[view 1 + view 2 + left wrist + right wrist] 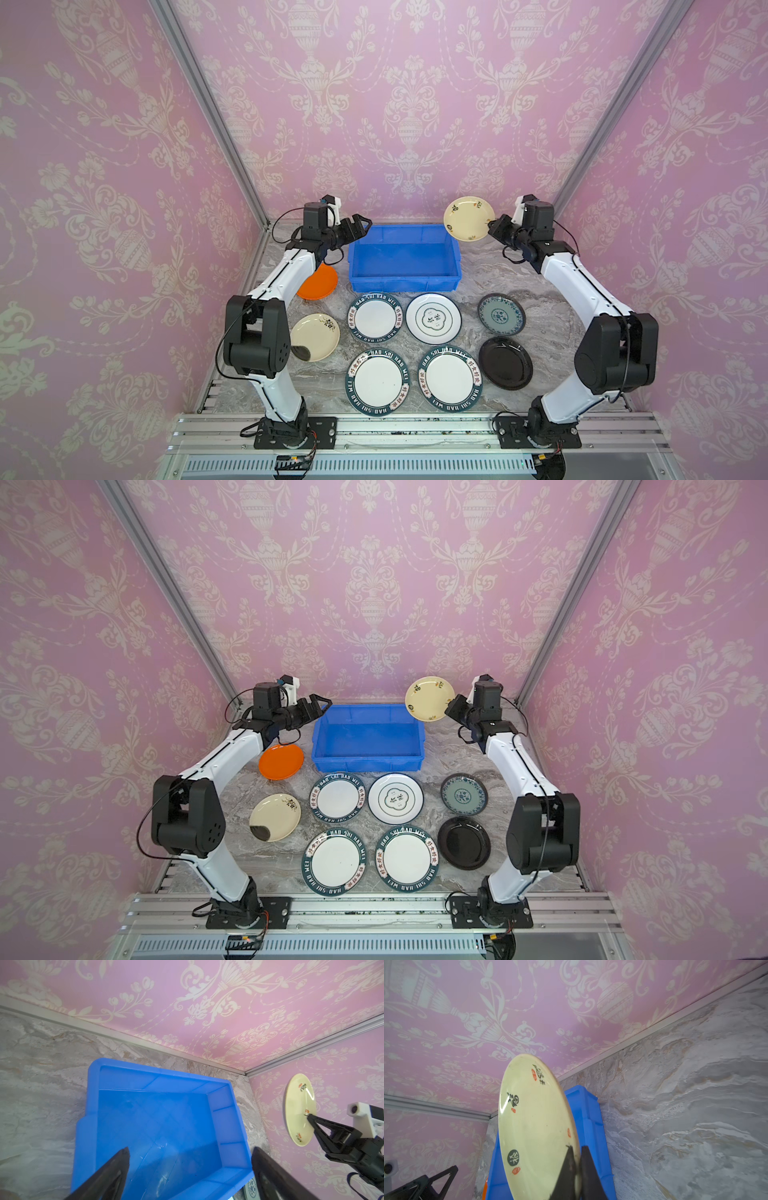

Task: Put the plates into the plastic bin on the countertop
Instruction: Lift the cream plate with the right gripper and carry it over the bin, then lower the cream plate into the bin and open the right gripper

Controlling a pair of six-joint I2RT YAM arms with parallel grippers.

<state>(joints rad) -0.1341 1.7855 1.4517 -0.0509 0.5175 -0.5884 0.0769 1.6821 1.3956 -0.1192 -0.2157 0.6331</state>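
- Pink wallpaper (411,104) with cream urns, flowers and scrolls covers the back wall and both side walls.
- Aluminium left post (210,112) and right post (615,112) stand in the back corners.
- Ridged aluminium rail (415,432) runs along the front.
- Pale slotted strip (415,463) lies just before the rail.

The left arm (286,270) stretched toward the centre-left of both top views, with the left pincer (362,228) spread wide. The right arm (573,282) mirrored it at centre-right, the right pincer (491,226) clamped on the rim of the raised cream plate (467,218).
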